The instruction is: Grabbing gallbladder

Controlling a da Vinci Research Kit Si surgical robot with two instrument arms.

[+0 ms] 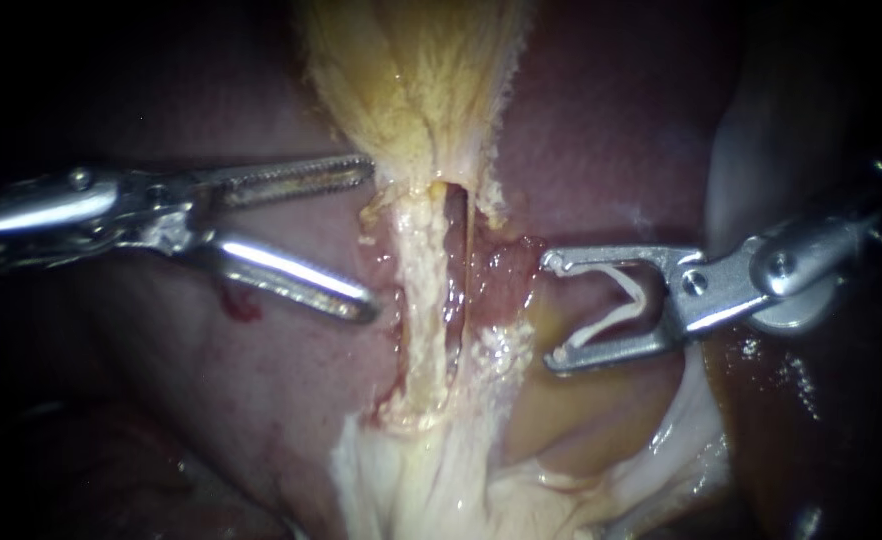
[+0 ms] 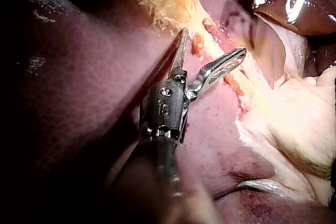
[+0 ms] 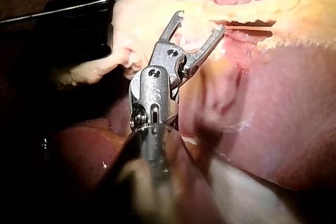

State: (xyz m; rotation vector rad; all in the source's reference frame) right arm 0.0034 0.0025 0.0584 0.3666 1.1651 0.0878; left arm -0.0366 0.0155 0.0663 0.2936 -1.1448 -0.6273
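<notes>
Bench-top surgery, endoscope close in: my left tool (image 1: 371, 238) reaches in over the liver (image 1: 231, 400) with its jaws spread wide and nothing between them. The toothed upper jaw lies just at the edge of the gallbladder (image 1: 411, 80), where the yellow, frayed sac narrows to its neck. The smooth lower jaw lies lower, beside the pale band of tissue (image 1: 419, 290) running down from that neck. My right tool (image 1: 551, 312) waits on the far side of the band, its jaws held apart around a white clip (image 1: 616, 300) that appears to touch both of them. The grab is not yet made. As I judge it, a clean one means advancing the left tool a little further so the narrowed neck sits well inside both jaws. I would then close on a full bite of the wall rather than its frayed fringe, keeping the lower jaw off the liver and the right tool clear.
</notes>
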